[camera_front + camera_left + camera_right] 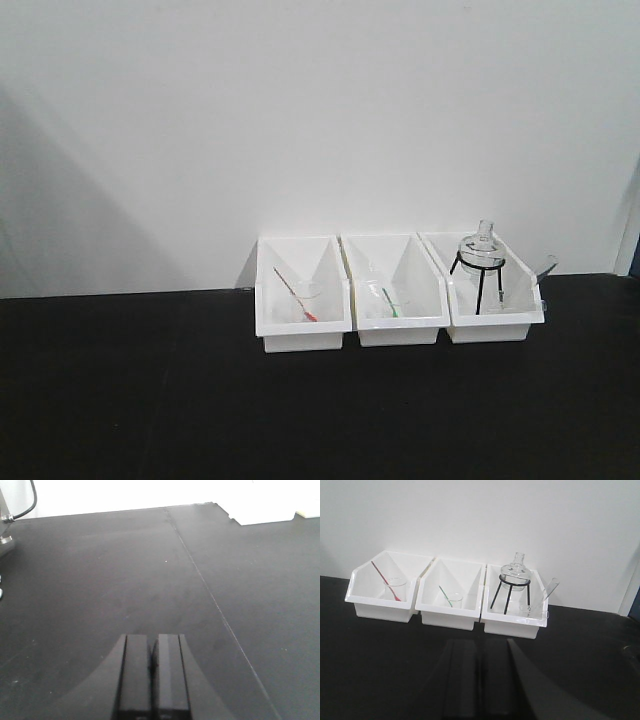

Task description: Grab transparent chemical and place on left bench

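2 grippers sit nearest, each cut off at the bottom edge of its wrist view. The left gripper (152, 647) has its fingers pressed together on nothing, with the black left bench (100, 580) beyond. The right gripper (479, 647) is dark and blurred; its fingers look closed and empty. Neither shows in the front view.

Farther back, 3 white trays (400, 333) line the white wall (300, 100); the left wrist view catches only parts of 2 trays.
- Left tray (382, 611): red-stick beaker (397, 589).
- Middle tray (447, 621): green-stick beaker (454, 600).
- Right tray (510, 628): round flask on black tripod (516, 572).

The transparent chemical (532, 610) stands upright in the right tray's front right corner, just beside the tripod. Its glass is faint and its contents are hard to make out. Its pale rod (550, 591) leans up to the right, past the rim.
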You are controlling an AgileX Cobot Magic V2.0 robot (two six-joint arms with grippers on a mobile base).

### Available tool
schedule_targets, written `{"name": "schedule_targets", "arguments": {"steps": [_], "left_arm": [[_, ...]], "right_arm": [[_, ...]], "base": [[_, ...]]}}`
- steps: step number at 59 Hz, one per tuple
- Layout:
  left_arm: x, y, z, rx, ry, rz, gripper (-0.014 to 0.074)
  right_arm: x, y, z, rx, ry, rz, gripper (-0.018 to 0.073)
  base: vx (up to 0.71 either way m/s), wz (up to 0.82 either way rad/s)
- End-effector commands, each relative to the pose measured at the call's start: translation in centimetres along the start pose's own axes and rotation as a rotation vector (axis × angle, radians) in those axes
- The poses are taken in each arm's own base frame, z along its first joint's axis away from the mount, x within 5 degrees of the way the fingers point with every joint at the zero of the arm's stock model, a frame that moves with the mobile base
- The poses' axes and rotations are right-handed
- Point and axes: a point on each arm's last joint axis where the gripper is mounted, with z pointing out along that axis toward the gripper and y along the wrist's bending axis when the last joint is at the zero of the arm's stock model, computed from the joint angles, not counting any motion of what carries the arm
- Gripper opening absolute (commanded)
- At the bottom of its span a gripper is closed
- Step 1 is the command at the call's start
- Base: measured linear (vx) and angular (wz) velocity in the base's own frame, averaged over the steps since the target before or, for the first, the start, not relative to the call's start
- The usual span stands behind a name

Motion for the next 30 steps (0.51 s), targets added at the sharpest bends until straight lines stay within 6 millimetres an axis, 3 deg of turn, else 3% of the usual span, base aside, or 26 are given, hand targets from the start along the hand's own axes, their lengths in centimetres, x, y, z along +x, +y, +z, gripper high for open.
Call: {"name": "schedule_targets", "arguments": {"steps": [1,9,17,30], "left_arm": [[-0.3,0.0,-0.1,-0.002,-0.081,-0.009,-0.0003],[-0.3,0.0,-0.1,-0.002,-0.081,-0.009,-0.0003],[-0.3,0.0,-0.1,-0.002,-0.081,-0.009,-0.0003],[-0.3,0.0,-0.1,-0.002,-0.081,-0.009,-0.0003]], "right_arm": [[-1.6,0.2,0.0,-0.028,-0.098,-0.003,-0.0003],[-2.1,0.5,0.4,-0.071,-0.166,0.059,-0.0003],[-2.6,0.8,2.2,-0.138,-0.253,0.203,-0.0003],[-1.8,1.7,5.5,-0.270,-0.161,0.338,-0.0003]], "base": [[0.00,0.00],[0.00,0.00],[0.00,0.00],[0.00,0.00]]}}
